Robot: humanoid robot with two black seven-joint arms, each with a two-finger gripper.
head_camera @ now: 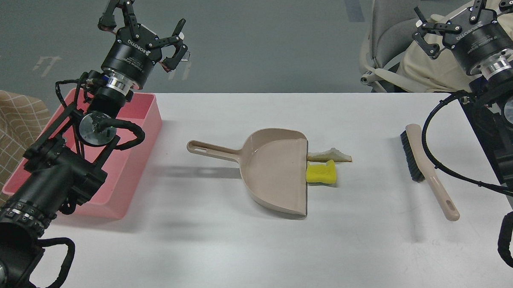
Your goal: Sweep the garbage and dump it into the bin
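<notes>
While both arms hang raised above the white tabletop [260, 254], you hold nothing in either claw. Your left gripper [143, 20] sits high over the far end of the large shallow pink plastic tub [143, 135], its two black fingers spread wide apart with only air between them. Your right gripper [463, 11] is up at the far right corner, in front of a grey chair [385, 37]; its fingers are also splayed open and empty.

At the table's left edge the pink tub lies partly hidden behind your left arm. Near the middle lies the beige plastic dustpan [270, 169], its long handle pointing left toward the tub and its dark-lipped mouth facing right. The garbage sits right at that mouth — the wavy-edged yellow sponge [321, 173] touches the lip, and the white bread wedge with tan crust [330, 156] lies just behind it, also against the lip. Neither scrap is inside the pan.

Well to the right lies a beige-handled brush with black bristles [426, 168], resting flat, bristles facing left — close to your right arm's cables.
</notes>
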